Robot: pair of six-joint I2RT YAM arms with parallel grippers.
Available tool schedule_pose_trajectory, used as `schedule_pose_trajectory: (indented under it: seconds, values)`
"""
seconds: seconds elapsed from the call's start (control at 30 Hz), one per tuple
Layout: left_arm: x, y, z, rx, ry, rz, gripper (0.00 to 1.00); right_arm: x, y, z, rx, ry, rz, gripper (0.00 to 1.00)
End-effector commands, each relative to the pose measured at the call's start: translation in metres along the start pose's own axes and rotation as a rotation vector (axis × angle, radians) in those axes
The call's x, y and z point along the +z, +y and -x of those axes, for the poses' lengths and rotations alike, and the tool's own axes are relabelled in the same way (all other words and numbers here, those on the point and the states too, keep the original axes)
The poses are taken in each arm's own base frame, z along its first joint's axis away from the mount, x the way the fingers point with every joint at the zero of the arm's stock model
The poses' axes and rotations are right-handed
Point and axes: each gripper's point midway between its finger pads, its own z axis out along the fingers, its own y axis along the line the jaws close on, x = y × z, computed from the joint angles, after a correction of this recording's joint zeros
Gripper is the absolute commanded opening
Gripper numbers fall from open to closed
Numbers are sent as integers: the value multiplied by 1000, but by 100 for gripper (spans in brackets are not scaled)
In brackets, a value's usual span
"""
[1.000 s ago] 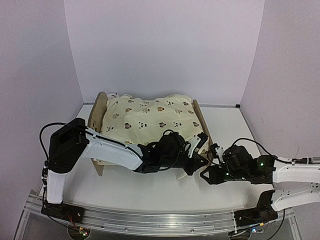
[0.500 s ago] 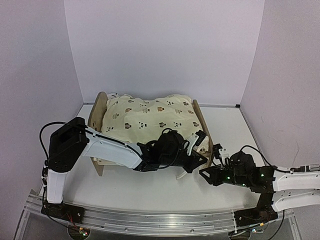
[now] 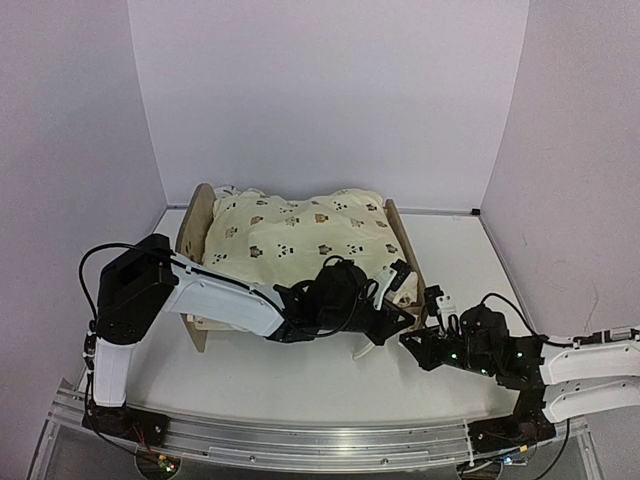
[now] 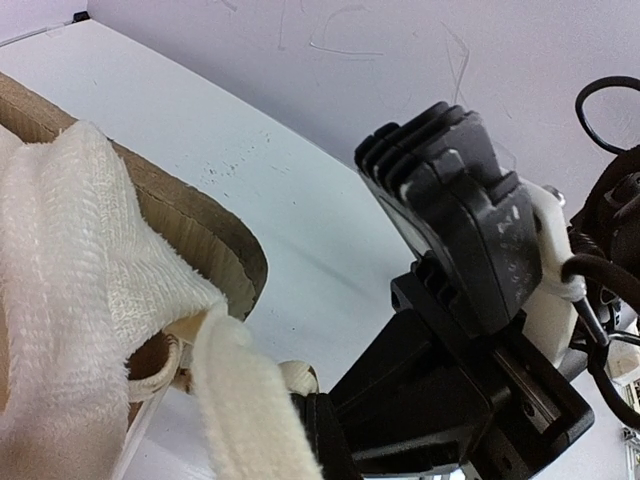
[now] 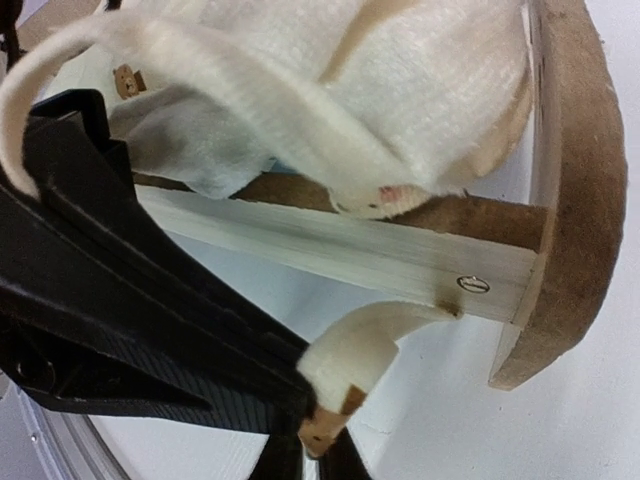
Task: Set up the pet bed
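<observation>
Your white table (image 3: 300, 385) sits inside pale lilac walls (image 3: 330, 90). Your left hand (image 3: 393, 283) is pinched together; your right hand (image 5: 312, 452) clamps the quilt's tie (image 5: 352, 362).

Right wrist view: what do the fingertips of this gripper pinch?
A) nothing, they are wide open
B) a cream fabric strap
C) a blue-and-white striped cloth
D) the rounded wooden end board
B: the end of the cream fabric strap sits between the closed fingertips of the right gripper, just below the side rail of the pet bed.
</observation>
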Motion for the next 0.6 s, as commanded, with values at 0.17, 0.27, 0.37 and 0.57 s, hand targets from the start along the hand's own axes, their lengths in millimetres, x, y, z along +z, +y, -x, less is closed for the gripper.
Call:
schedule_pose_trajectory:
  seconds: [0.17,0.27,0.37,0.57]
  values:
    - [-14,-14,31,-5,-71,-40,0,-12,5,20,43,-76,14,0]
    - [-13,-9,28,-12,-54,-15,18,-18,-7,14,66,-16,-64,0]
    - [-15,-5,26,-13,-47,8,36,-23,-14,9,94,47,-124,0]
    - [-21,9,18,-11,-24,86,49,-36,-10,0,138,160,-140,0]
